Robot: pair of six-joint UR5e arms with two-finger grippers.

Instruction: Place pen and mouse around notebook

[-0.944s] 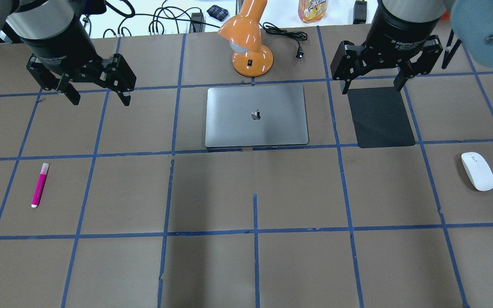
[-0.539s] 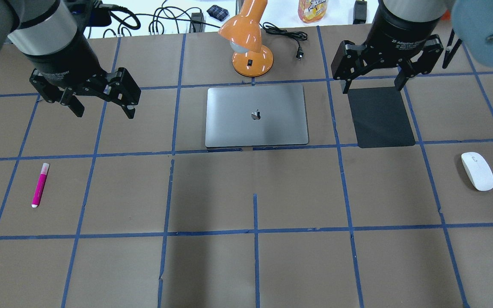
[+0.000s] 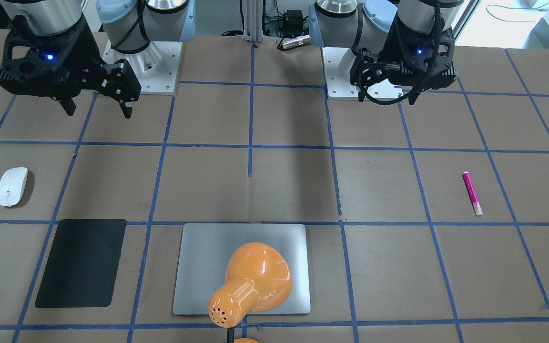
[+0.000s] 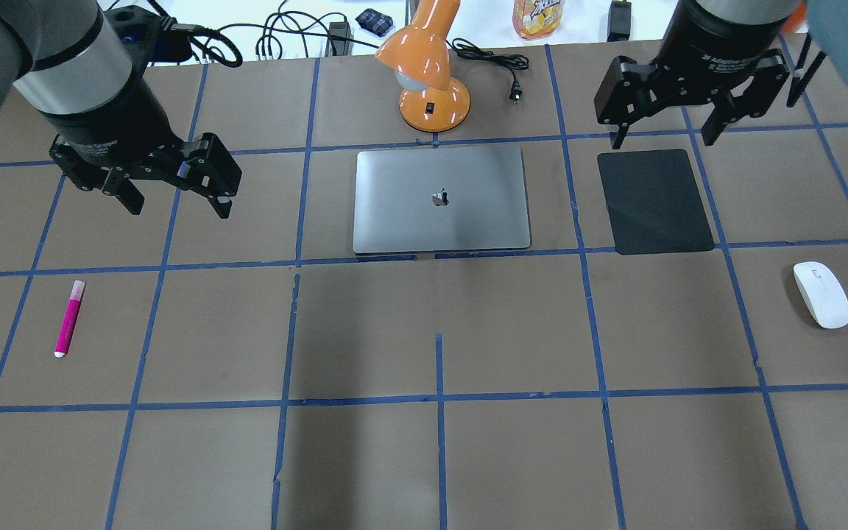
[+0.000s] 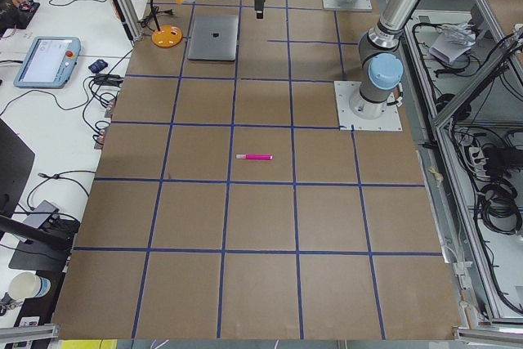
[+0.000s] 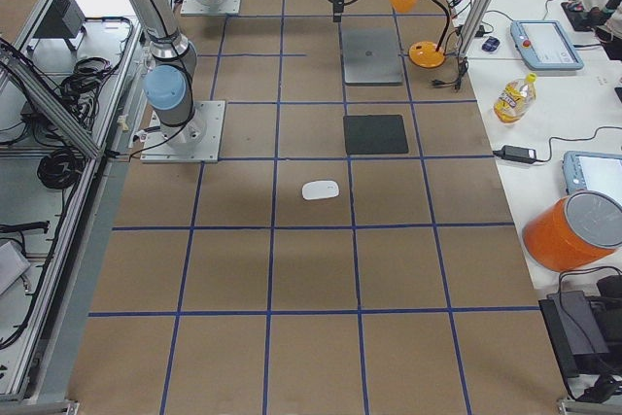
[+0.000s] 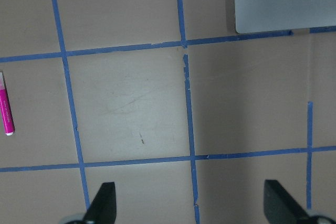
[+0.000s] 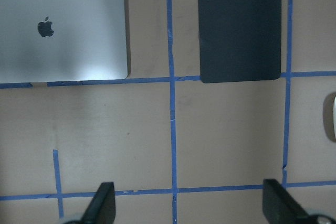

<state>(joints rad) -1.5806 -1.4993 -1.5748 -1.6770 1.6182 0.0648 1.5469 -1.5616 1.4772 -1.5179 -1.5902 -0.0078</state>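
Observation:
The pink pen [image 4: 69, 319] lies on the table's left side, also seen as pen [image 3: 472, 193] and at the left edge of the wrist view as pen [image 7: 6, 111]. A white mouse [image 4: 822, 294] rests at the far right. In the middle back lies the silver notebook [image 4: 441, 199], closed. My left gripper [image 4: 178, 208] hangs open and holds nothing, left of the notebook and well behind the pen. Open as well, my right gripper [image 4: 664, 140] hovers over the far edge of a black mat, far from the mouse.
The black mat [image 4: 654, 200] lies just right of the notebook. An orange desk lamp [image 4: 428, 73] stands right behind the notebook, its cord and plug [image 4: 516, 92] beside it. Blue tape lines grid the brown table [image 4: 439, 456].
My left gripper has come forward and slightly right, toward the table's front. My right gripper has shifted right and a little back. Both stayed open; the pen, mouse and notebook have not moved.

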